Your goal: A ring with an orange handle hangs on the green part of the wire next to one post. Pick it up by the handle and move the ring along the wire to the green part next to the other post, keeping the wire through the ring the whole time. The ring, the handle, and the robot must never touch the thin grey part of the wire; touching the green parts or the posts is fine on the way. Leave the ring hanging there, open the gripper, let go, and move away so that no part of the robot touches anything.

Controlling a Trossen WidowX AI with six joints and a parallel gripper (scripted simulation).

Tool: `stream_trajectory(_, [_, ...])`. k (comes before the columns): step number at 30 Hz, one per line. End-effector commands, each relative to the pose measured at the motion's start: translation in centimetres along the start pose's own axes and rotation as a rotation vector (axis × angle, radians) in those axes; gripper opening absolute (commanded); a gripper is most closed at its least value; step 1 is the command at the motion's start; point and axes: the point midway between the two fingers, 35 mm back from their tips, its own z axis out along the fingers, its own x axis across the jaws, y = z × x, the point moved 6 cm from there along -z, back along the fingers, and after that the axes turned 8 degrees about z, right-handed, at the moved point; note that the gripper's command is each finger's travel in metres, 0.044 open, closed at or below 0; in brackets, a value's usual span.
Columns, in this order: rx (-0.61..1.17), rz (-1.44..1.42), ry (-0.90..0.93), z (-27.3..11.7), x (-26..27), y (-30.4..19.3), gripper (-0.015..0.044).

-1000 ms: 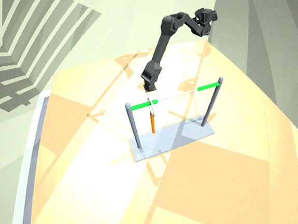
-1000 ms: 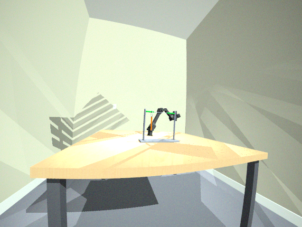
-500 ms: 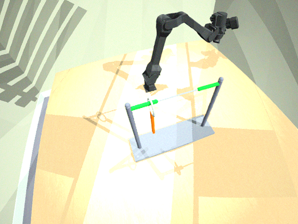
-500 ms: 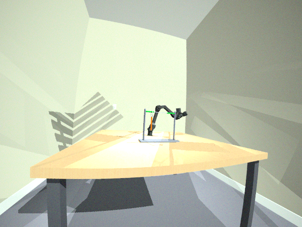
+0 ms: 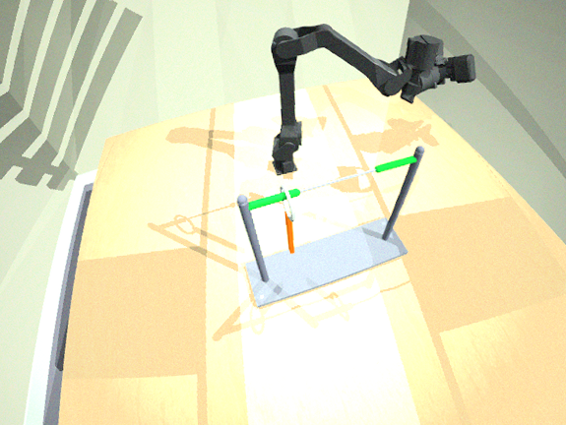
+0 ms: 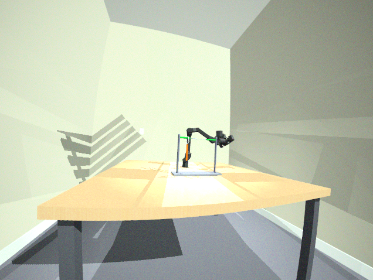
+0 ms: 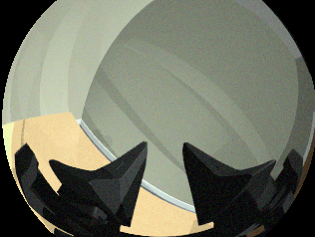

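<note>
In top view, L to R: the left post (image 5: 254, 242) (image 6: 177, 154) stands at 9 o'clock of the ring (image 5: 291, 214) (image 6: 187, 144), which hangs on the left green part (image 5: 267, 200) (image 6: 183, 137), its orange handle (image 5: 290, 235) (image 6: 186, 152) at 6. The thin grey wire (image 5: 332, 182) (image 6: 197, 138) runs toward approx. 3, to the right green part (image 5: 395, 163) (image 6: 210, 139) and the right post (image 5: 401, 195) (image 6: 215, 156). Our tool (image 5: 461, 68) (image 6: 230, 137) (image 7: 164, 146) is up at 2, partly open, holding nothing. Step now, we reckon: approach. We should swing in low, well under the grey, open wide ASAP, square up w/ the handle, then grip mid-handle, i.e. no nudging the ring.
</note>
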Motion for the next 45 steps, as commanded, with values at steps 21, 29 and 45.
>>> stream_trajectory(21, [0.39, -0.03, -0.599, -20.7, -5.1, -5.9, 0.016])
stream_trajectory(29, [0.504, 0.032, -0.749, -26.7, -3.8, -8.7, 0.016])
stream_trajectory(45, [0.482, 0.368, -1.067, -37.0, -0.3, -11.8, 0.016])
